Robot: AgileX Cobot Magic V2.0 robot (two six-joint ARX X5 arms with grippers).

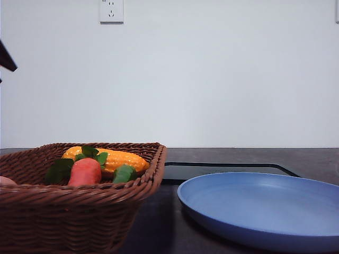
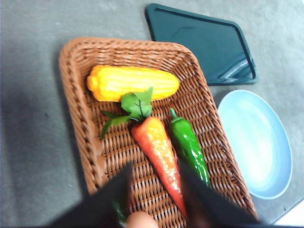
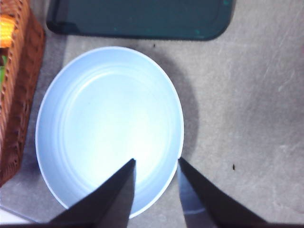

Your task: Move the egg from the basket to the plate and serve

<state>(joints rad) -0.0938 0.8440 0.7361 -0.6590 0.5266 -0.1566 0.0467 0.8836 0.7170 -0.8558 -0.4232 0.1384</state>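
I am looking at a dark grey desk (image 2: pixel 33 118) carrying everything, with the black tray (image 2: pixel 202 45) lying flat at its far side. The light blue plate (image 1: pixel 265 209) is sitting bare on the desk just in front of that tray, and beside it on the left the wicker basket (image 1: pixel 79 211) is standing close by, though I cannot tell whether their rims are touching. Inside the basket I am seeing a yellow corn cob (image 2: pixel 133 83) lying across the far end, an orange carrot (image 2: pixel 159 152) with green leaves, and a green pepper (image 2: pixel 190 147) lying alongside the carrot. The egg (image 2: pixel 141 220) is resting in the near end of the basket, its pinkish top peeking out between the dark fingers of my left end effector (image 2: pixel 154 199), which is hanging over it with jaws spread wide and not gripping it. My right end effector (image 3: pixel 156 190) is hovering over the plate's near rim, also opened wide and carrying nothing.
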